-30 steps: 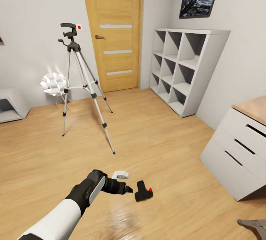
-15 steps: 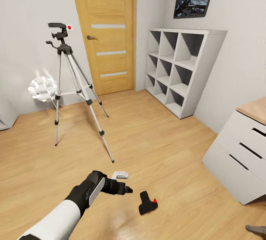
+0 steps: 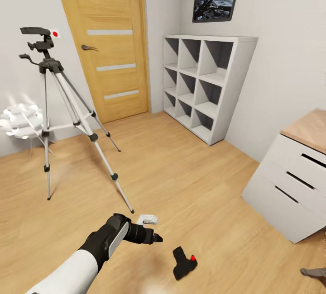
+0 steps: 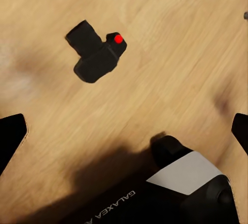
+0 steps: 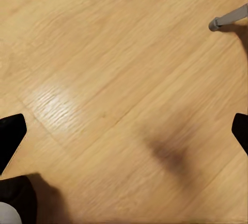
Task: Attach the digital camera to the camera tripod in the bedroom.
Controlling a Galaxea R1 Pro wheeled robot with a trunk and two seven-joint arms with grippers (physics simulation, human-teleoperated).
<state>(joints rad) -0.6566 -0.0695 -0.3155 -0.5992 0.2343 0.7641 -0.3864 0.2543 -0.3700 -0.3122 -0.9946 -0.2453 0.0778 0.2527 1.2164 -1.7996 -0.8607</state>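
The digital camera (image 3: pixel 184 262) lies on the light wood floor, black with a red button, a short way beyond and to the right of my left gripper (image 3: pixel 153 228). In the left wrist view the camera (image 4: pixel 95 53) lies ahead of the left gripper (image 4: pixel 124 136), whose fingertips (image 4: pixel 10 136) stand wide apart and open, holding nothing. The camera tripod (image 3: pixel 50 104) stands at the left, silver legs spread, with a bare black head and pan handle. My right gripper (image 5: pixel 124 131) is open over bare floor.
A wooden door (image 3: pixel 104 45) is behind the tripod, with a white spiky lamp (image 3: pixel 18 120) at the far left. A white cube shelf (image 3: pixel 203 86) and a white drawer unit (image 3: pixel 294 181) line the right wall. A grey leg (image 3: pixel 314 272) pokes in at the bottom right.
The whole head picture has slid left, so the camera turned right. The left arm keeps the same pose in the picture, while the digital camera now appears lower and further right of the gripper.
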